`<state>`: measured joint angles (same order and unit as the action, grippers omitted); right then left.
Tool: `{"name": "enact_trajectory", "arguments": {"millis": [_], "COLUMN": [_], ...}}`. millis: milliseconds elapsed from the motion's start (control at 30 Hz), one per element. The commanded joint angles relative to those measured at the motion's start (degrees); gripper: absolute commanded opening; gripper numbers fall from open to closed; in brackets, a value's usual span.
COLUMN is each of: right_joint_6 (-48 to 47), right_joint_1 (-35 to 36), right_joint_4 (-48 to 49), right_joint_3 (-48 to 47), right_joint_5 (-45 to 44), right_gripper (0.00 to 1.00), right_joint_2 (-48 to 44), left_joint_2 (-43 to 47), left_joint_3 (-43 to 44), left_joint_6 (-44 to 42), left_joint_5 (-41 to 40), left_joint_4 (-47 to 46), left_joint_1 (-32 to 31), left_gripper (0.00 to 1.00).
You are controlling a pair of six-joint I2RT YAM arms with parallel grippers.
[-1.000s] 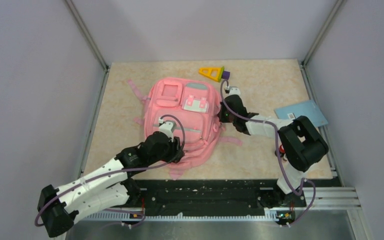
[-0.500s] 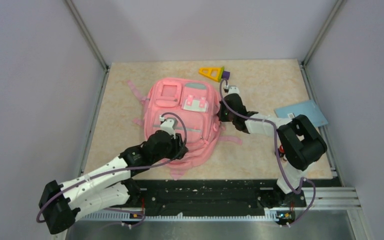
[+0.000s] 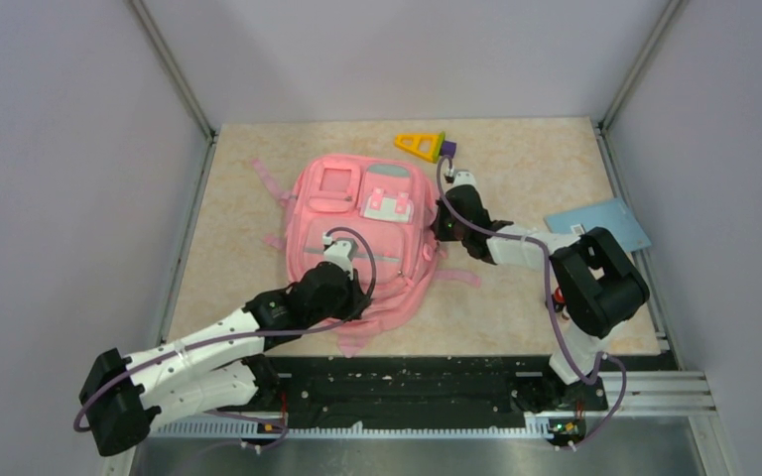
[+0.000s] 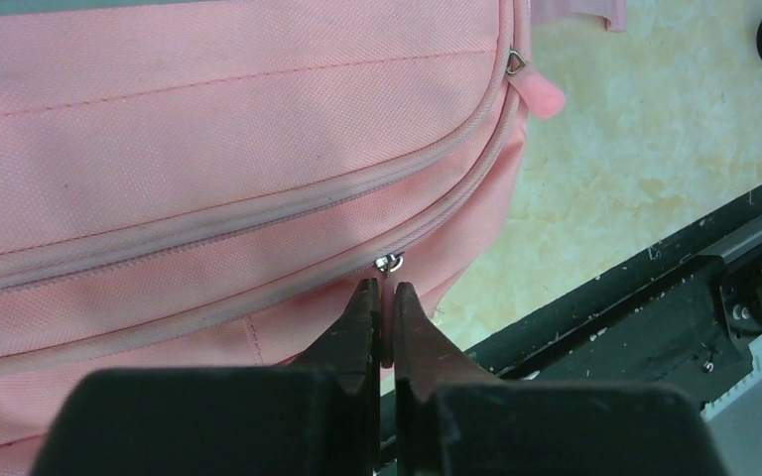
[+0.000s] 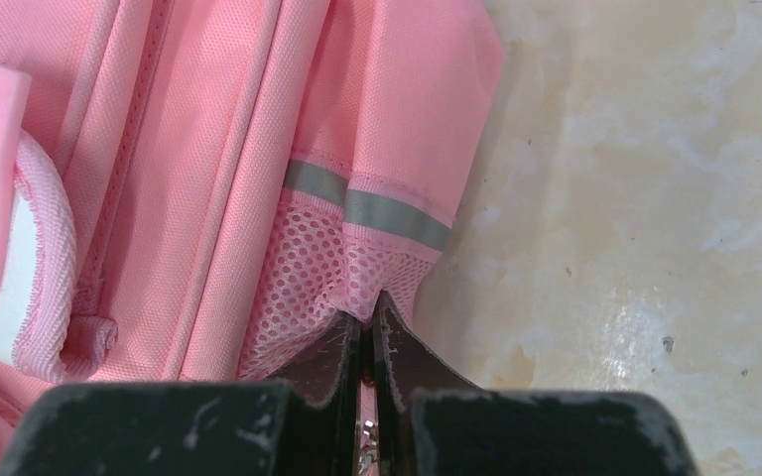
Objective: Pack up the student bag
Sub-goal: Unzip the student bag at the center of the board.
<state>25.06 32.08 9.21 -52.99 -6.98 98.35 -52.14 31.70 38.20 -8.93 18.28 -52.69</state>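
Pink student bag (image 3: 357,238): lies flat on the tabletop (image 3: 536,169), left of centre, front pockets facing up
Left gripper (image 4: 385,297): clenched on the zip pull (image 4: 387,264) at the bag's near edge, a thin pink tab pinched between its fingers
Right gripper (image 5: 365,315): clamped on the edge of the mesh pocket (image 5: 308,268) on the bag's right side, just below a grey strip (image 5: 397,218)
Yellow triangle (image 3: 417,145): beyond the bag, apart from it
Blue booklet (image 3: 600,223): at the tabletop's right edge
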Motion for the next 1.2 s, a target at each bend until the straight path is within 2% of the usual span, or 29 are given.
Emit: {"name": "enact_trajectory", "arguments": {"millis": [0, 467, 567, 667, 700, 767, 800, 833, 867, 933, 1067, 1167], "right_joint_6": [-0.2, -1.4, -2.2, -3.5, -4.0, -4.2, -4.1, -3.4, -2.3, 0.9, 8.3, 13.3], "right_joint_1": [-0.7, -8.4, -9.5, -10.0, -10.0, -10.0, -10.0, -10.0, -10.0, -9.8, -7.6, -2.9], "right_joint_4": [3.4, 1.1, 0.2, -2.2, -3.6, -6.5, -7.8, -8.9, -11.6, -13.0, -11.4, -10.0], "right_joint_3": [-2.2, -3.3, -4.1, -5.3, -5.7, -6.3, -6.1, -5.7, -4.9, -1.7, 7.9, 14.5], "right_joint_5": [0.9, -0.6, -0.4, 1.5, 2.2, 3.5, 4.1, 4.7, 5.7, 8.0, 12.4, 13.3], "right_gripper": [0.0, 0.0, 0.0, 0.0, 0.03, 0.39, 0.54, 0.65, 0.72, 0.8, 0.85, 0.87], "right_joint_2": [0.6, 0.2, -0.4, -2.3, -3.2, -5.4, -7.4, -9.1, -10.9, -15.1, -24.6, -30.1], "left_joint_2": [1.1, 9.0, 11.4, 12.6, 12.6, 12.0, 11.4, 10.9, 10.2, 9.1, 7.4, 7.1], "left_joint_3": [-0.1, 2.8, 1.4, 0.0, -0.2, -0.4, -0.1, 0.1, 0.4, 1.0, 1.5, 1.2], "left_joint_6": [0.1, 2.4, 1.3, -1.0, -1.8, -3.5, -4.4, -5.2, -5.9, -6.6, -7.4, -7.4], "left_joint_5": [-2.8, -21.9, -22.0, -15.7, -13.7, -10.2, -8.4, -5.9, -4.6, -3.1, -1.8, -0.3], "left_joint_4": [0.8, 17.5, 17.1, 11.9, 9.4, 3.8, 1.9, 0.2, -1.3, -3.1, -4.2, -5.2], "left_joint_1": [-0.5, 1.1, 5.5, 10.5, 11.3, 11.5, 11.5, 11.6, 11.5, 11.6, 11.6, 11.7], "left_gripper": [0.0, 0.0, 0.0, 0.0, 0.0, 0.0, 0.0, 0.0, 0.0, 0.0, 0.0, 0.0]}}
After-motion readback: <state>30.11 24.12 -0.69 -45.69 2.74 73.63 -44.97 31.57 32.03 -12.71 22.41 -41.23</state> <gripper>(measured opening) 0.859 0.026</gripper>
